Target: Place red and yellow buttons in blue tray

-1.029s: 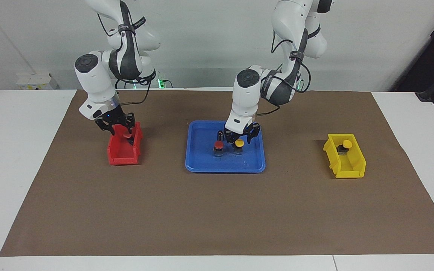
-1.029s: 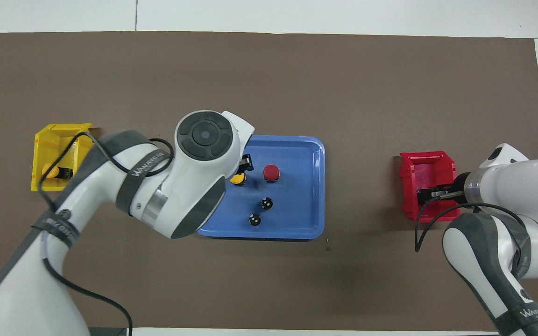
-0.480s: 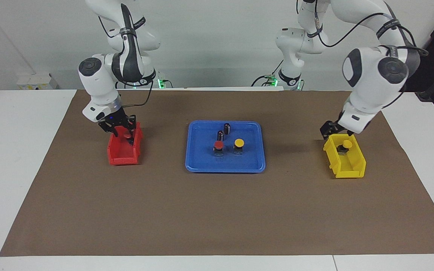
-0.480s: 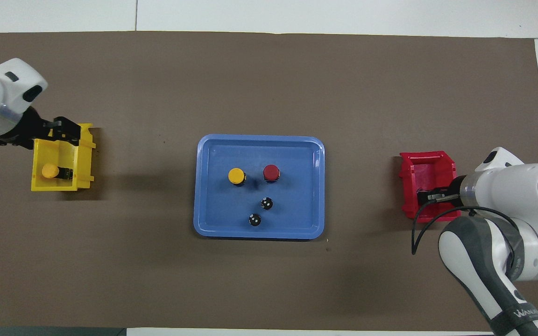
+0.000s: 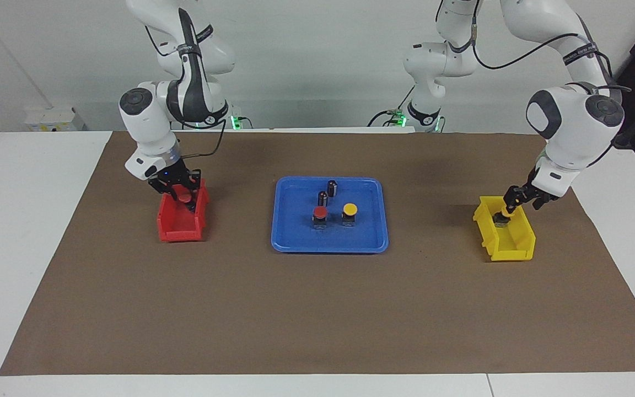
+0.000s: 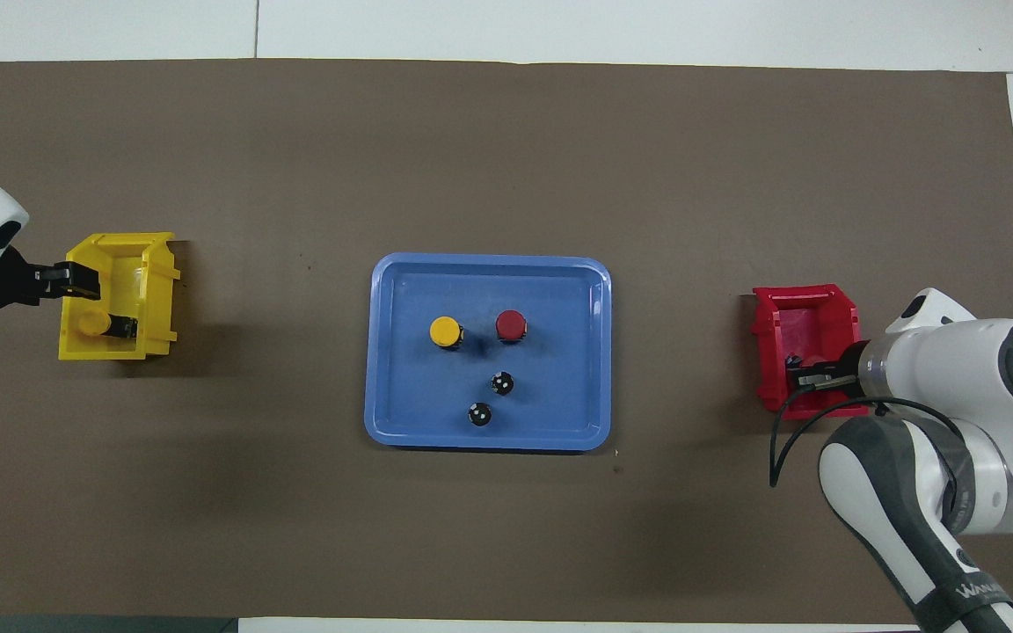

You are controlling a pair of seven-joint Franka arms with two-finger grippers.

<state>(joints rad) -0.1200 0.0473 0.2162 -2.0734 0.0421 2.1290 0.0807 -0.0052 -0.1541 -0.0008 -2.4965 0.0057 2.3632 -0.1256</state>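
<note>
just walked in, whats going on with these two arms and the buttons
Two buttons, one red and one yellow, already stand in the blue tray, beside two dark capless cylinders. The right end effector is down in the red bin around a red button there. The left end effector is at the yellow bin, over the yellow button in it.

Even, bright overhead light is flooding the scene in both views, casting only soft, faint shadows. Both pictures are staying sharp edge to edge, showing no glare.
</note>
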